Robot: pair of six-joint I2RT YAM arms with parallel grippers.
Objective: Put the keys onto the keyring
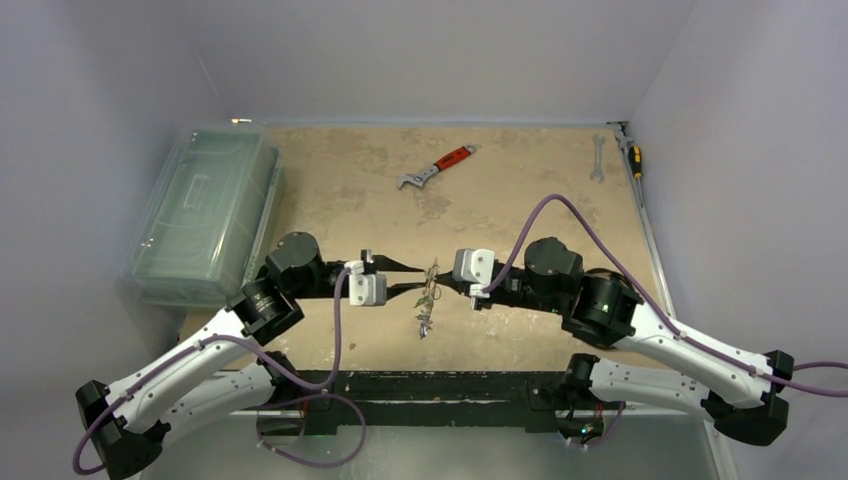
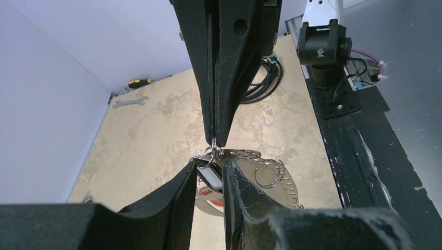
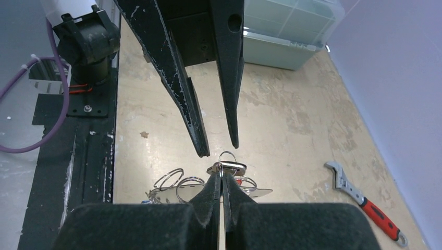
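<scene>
Both grippers meet above the table's middle, where a bunch of keys (image 1: 427,310) hangs. My right gripper (image 3: 221,176) is shut on a small wire ring carrying the black-headed key (image 3: 229,167), and the bunch dangles from it. The keyring (image 2: 280,190), a flat silvery plate with a row of holes and loose wire rings, hangs below. My left gripper (image 2: 210,165) faces the right one, its fingers apart on either side of the black-headed key (image 2: 212,179) without pinching it. A red tag (image 2: 217,203) shows beneath. In the right wrist view the left gripper (image 3: 219,150) stands just beyond the ring.
A red-handled wrench (image 1: 437,167) lies at the back centre. A plain spanner (image 1: 597,158) and a screwdriver (image 1: 633,155) lie at the back right. A clear plastic box (image 1: 205,210) takes up the left side. A coiled black cable (image 2: 266,78) sits near the arm bases.
</scene>
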